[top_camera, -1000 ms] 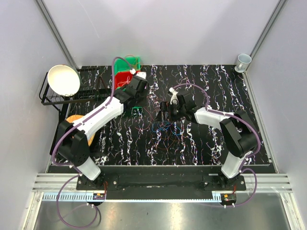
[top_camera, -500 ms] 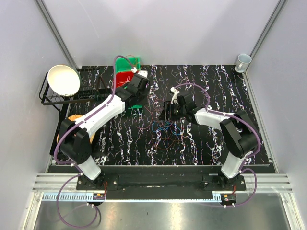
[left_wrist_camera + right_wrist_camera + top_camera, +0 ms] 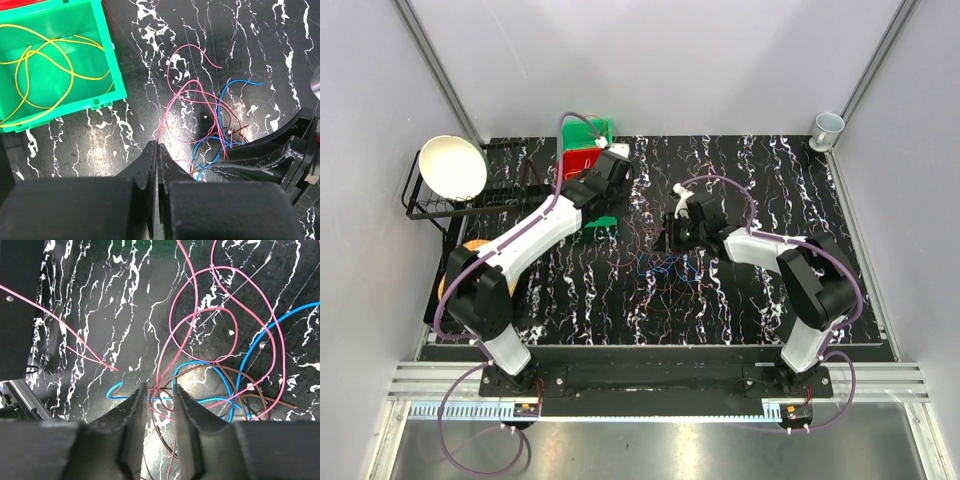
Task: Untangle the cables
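L jaws tight on pink cable [image 3: 162, 129] by green bin [image 3: 111, 55]; R jaws ajar astride cable tangle [image 3: 220, 135]

The top camera looks down from behind; both wrist cameras hang close above the same cables [image 3: 207, 127].

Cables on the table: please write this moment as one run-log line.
left gripper: shut on pink cable | right gripper: open, straddling cable tangle | yellow cable: in green bin
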Robot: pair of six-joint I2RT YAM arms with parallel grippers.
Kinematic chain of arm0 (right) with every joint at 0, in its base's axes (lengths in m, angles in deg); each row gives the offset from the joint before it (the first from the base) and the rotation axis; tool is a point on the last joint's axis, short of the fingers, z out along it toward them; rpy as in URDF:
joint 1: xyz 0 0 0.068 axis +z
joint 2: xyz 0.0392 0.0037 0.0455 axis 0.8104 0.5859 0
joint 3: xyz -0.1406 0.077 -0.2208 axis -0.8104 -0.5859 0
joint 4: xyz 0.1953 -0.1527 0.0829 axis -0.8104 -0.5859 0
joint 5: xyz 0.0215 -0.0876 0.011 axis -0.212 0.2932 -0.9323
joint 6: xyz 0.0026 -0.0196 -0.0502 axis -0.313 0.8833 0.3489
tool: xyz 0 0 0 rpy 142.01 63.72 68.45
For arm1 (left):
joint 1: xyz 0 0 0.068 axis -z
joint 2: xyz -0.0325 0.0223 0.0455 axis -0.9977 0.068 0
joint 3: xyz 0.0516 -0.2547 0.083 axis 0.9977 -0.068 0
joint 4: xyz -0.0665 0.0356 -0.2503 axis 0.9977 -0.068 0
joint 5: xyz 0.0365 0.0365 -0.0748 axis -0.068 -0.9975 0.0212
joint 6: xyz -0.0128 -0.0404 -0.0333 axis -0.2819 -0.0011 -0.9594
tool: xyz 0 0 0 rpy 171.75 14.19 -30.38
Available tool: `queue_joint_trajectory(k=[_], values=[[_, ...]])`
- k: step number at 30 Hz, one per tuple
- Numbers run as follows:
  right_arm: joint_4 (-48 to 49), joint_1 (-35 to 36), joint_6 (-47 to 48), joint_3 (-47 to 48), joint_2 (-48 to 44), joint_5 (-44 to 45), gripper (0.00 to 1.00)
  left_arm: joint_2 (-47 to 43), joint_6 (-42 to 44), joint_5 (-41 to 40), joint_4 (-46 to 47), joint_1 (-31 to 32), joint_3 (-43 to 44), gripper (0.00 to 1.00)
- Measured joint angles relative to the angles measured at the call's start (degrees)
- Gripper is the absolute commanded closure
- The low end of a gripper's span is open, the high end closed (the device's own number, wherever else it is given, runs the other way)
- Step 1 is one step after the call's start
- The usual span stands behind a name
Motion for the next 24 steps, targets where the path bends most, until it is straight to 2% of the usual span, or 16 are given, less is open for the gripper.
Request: queue_joint_trajectory(k=[5,8,13,14,16,17,18,21,24], values=[[0.7,0.1,-0.2,0.0,0.1,0.0,0.81,0.0,0.0,0.4,0.0,0.0,0.1,1.00],[0.7,0.1,-0.4,0.0,0.4,0.0,0.98,0.0,0.0,0.8,-0.1,0.0,0.1,1.00],[0.8,0.1,-0.7,0.0,0.7,0.0,1.00,0.0,0.1,1.8,-0.8,0.0,1.1,1.00],[1.0,0.1,-0.9,0.0,0.7,0.0,1.00,0.1,0.3,1.9,-1.1,0.0,1.8,0.96],[1.0,0.1,-1.2,0.0,0.7,-0.2,1.00,0.6,0.9,2.0,-2.2,0.0,4.1,0.75],[1.0,0.1,-1.5,0.0,0.6,-0.3,1.00,1.0,1.4,2.0,-3.1,0.0,5.8,0.50],[0.8,0.1,-1.8,0.1,0.4,-0.3,1.00,1.6,1.6,1.9,-4.5,0.0,8.5,0.38],[-1.3,0.1,-2.7,1.6,-1.4,-0.5,1.00,2.3,3.1,1.3,-6.5,0.0,14.2,0.13],[-3.7,0.1,-3.5,5.7,-4.4,-0.5,1.00,1.2,4.1,0.4,-7.8,0.0,17.9,0.12]])
